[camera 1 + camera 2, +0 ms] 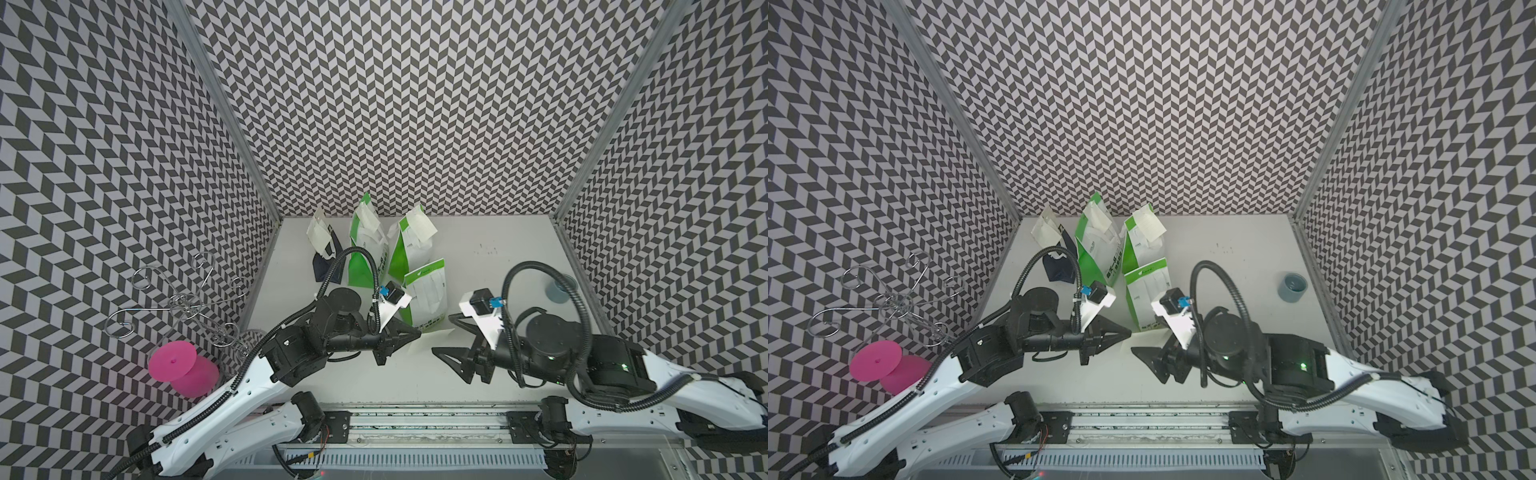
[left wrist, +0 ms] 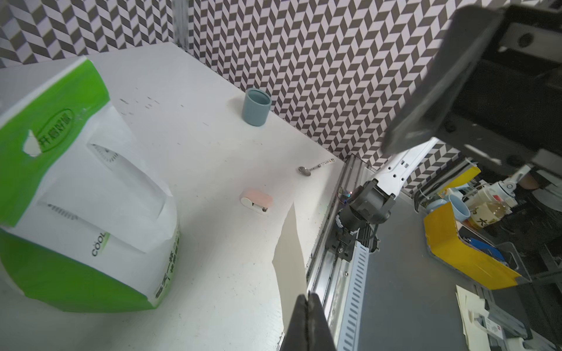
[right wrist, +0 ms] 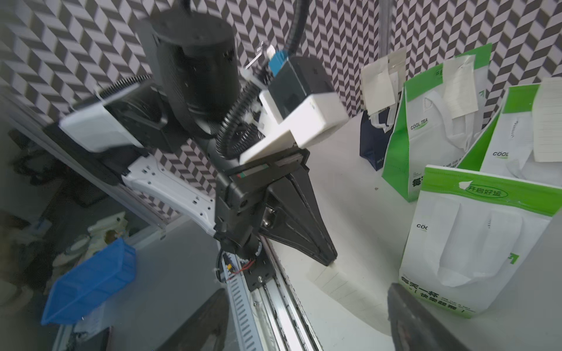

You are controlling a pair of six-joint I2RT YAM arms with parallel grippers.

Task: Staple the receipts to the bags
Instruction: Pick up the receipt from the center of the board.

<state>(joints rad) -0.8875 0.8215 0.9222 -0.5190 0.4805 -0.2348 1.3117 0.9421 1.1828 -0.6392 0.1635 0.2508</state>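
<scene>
Starting far left in both top views, a wire hook rack (image 1: 178, 307) and a pink spool (image 1: 178, 365) are sitting against the patterned wall, off the table (image 1: 498, 374).

Moving right, the bags are bunching up at the back left of the table. The navy bag (image 1: 326, 268) is carrying a cream receipt (image 1: 318, 237) on its top. Next to it, the back-left green bag (image 1: 360, 270) and the back-right green bag (image 1: 399, 259) are each wearing a slip too. The right wrist view is showing those three slips close up, but I can't tell from any view whether they're stapled. The front green bag (image 1: 428, 299) is standing nearer the arms.

The left gripper (image 1: 417, 331) is sitting just in front of that bag, fingers pressed together. The top views are barely showing what it's pinching. The left wrist view is making it obvious: the loose receipt (image 2: 290, 261) is sticking out from the closed tips, held by one edge.

The right gripper (image 1: 442, 334) is facing it, close by, with its fingers spread wide and nothing between them.

Only the left wrist view is catching the pinkish stapler (image 2: 256, 200) and a metal spoon (image 2: 305, 170) lying on the table. Neither is showing in the top views.

Far right, the grey-blue cup (image 1: 1292, 286) is standing near the right wall. In a top view a cable is half covering it.
</scene>
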